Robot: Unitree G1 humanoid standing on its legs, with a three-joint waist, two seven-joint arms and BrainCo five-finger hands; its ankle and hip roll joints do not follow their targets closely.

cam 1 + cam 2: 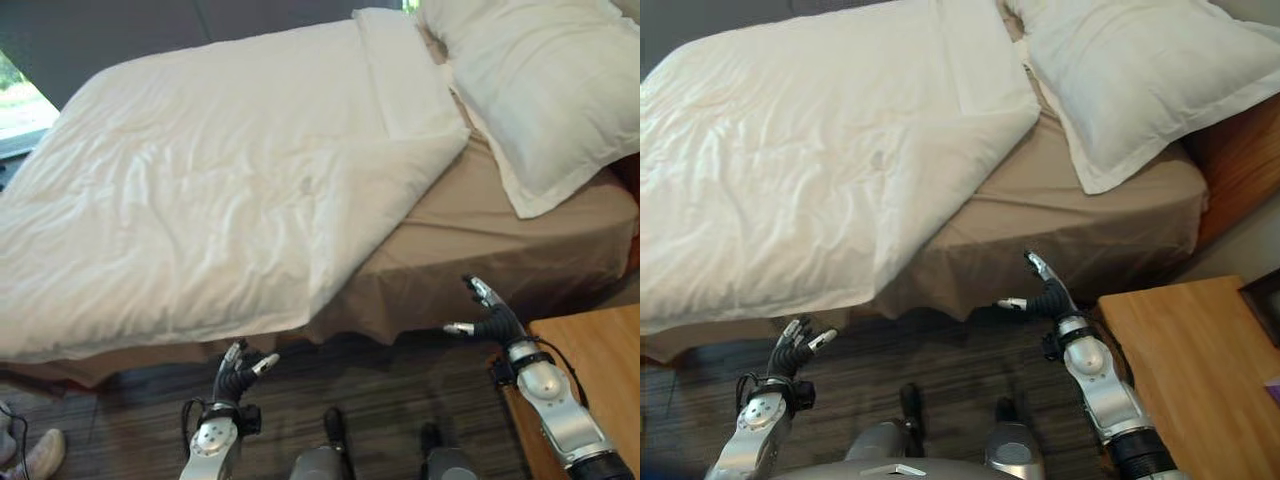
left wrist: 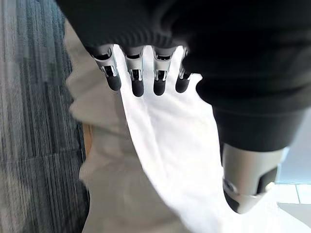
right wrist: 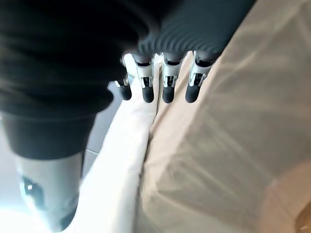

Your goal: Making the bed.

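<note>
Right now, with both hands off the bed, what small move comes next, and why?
Probably reach the right hand up to the duvet's near corner. It lies askew, baring the tan sheet below the pillow. The left hand hangs open below the hem.

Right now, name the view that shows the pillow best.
The right eye view: the white pillow lies almost whole at the head of the bed, on the tan sheet beside the duvet. The left eye view crops its far corner. The wrist views show bedding, no pillow that I can identify.

My view: bed (image 1: pixel 500 240) in tan sheet, white duvet (image 1: pixel 220 190) spread askew over it, white pillow (image 1: pixel 540 90) at its head, near corner bare
</note>
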